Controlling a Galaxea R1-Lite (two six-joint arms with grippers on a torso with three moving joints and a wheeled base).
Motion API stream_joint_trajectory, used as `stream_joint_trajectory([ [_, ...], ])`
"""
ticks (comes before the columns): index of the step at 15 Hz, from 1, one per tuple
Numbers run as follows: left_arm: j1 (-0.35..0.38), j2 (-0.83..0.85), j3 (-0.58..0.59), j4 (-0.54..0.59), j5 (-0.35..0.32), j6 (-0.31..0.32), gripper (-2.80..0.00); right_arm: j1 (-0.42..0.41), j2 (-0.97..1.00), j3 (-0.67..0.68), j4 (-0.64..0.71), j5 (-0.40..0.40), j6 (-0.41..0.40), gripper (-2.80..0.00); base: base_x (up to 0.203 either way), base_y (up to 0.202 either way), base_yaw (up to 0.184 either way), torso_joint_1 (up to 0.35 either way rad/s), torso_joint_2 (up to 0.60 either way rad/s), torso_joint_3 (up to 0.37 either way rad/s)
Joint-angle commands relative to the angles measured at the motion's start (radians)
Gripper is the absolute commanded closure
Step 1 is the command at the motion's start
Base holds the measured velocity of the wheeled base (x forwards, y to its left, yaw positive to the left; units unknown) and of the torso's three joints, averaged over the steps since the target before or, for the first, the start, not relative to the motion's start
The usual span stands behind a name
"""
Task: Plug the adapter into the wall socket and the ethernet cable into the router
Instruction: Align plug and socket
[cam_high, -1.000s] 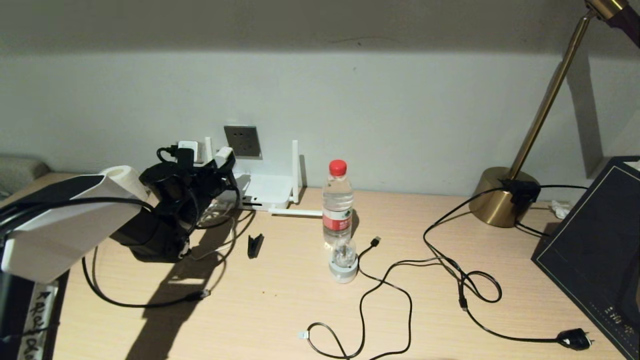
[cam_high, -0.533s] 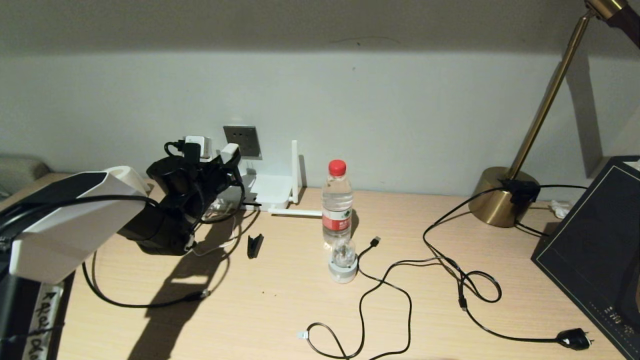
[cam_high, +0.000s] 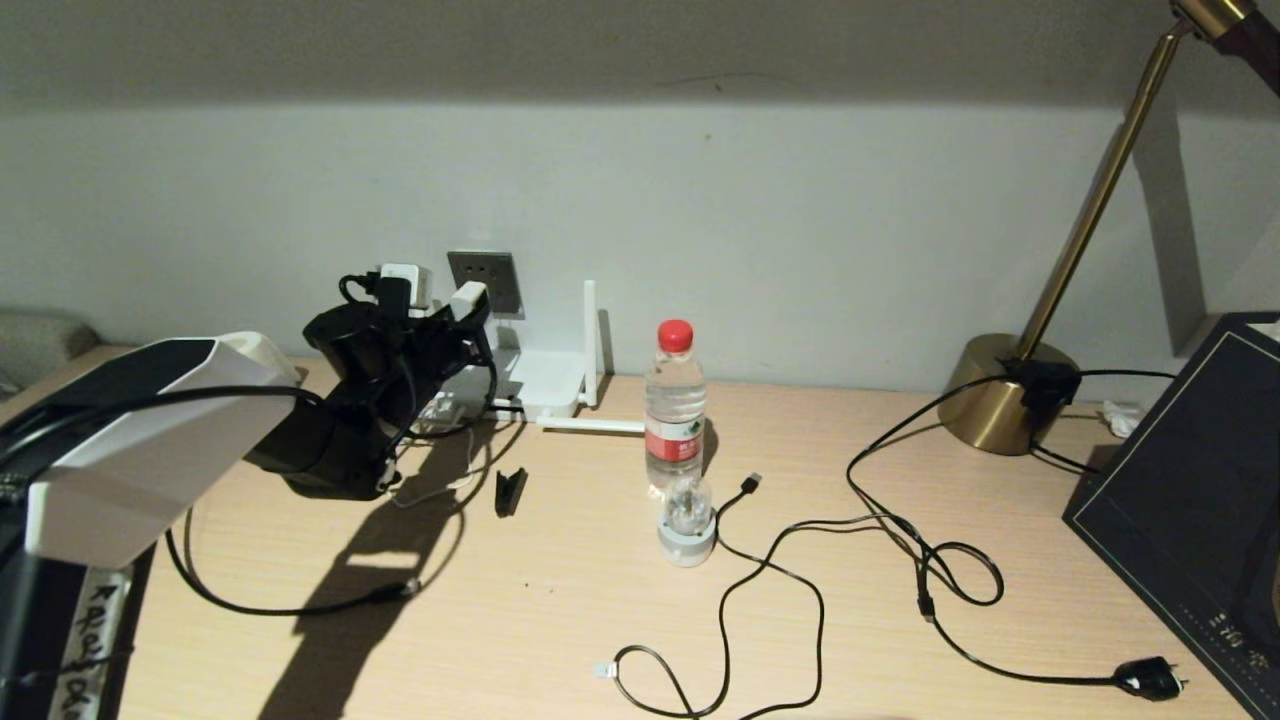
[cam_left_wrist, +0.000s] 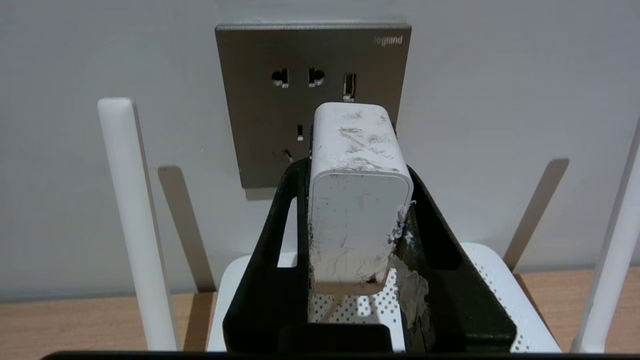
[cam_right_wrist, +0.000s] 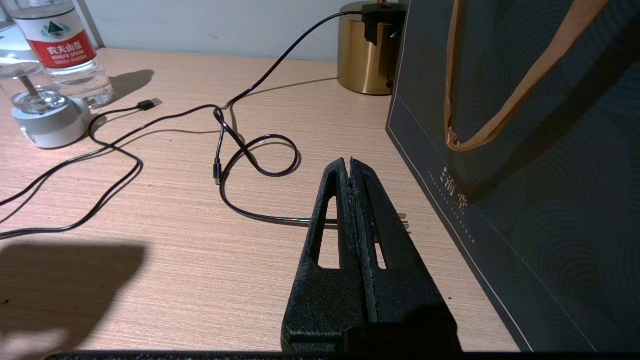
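- The left gripper (cam_left_wrist: 357, 220) is clamped on the adapter (cam_left_wrist: 356, 200), one black finger pressed against each side of the white cube.
- The adapter's front end points at the wall socket (cam_left_wrist: 260, 100) and overlaps the lower right part of the grey faceplate in the left wrist view (whether it touches the plate cannot be told). The upper row of pin holes is uncovered.
- In the head view the left gripper (cam_high: 440, 310) sits just left of the wall socket (cam_high: 487, 280), raised above the router (cam_high: 545, 385).
- The router (cam_left_wrist: 500, 280) lies flat against the wall directly below the socket. Upright antennas flank the gripper on both sides, with open wall between each antenna and the faceplate edge.
- The ethernet cable (cam_high: 300, 605) lies in a loop on the desk (cam_high: 560, 620) near the left front edge, its connector end free.
- The right gripper (cam_right_wrist: 350, 167) has its fingers pressed together, holding nothing. It hovers over the desk just beside the dark bag (cam_right_wrist: 525, 150).
- A water bottle (cam_high: 675, 400) stands right of the router, well apart from the socket.
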Motion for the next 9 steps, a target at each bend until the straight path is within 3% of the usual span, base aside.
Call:
stream_joint_trajectory([
  [1, -0.005, 0.002, -0.033, 0.01, 0.002, 0.0, 0.0, 0.0, 0.002, 0.035, -0.001, 0.0, 0.0, 0.0, 0.0, 0.0, 0.0, 0.0, 0.0, 0.0],
  [9, -0.005, 0.019, -0.072, 0.041, 0.041, -0.003, 0.0, 0.0, 0.001, 0.035, -0.001, 0.0, 0.0, 0.0, 0.0, 0.0, 0.0, 0.0, 0.0, 0.0],
])
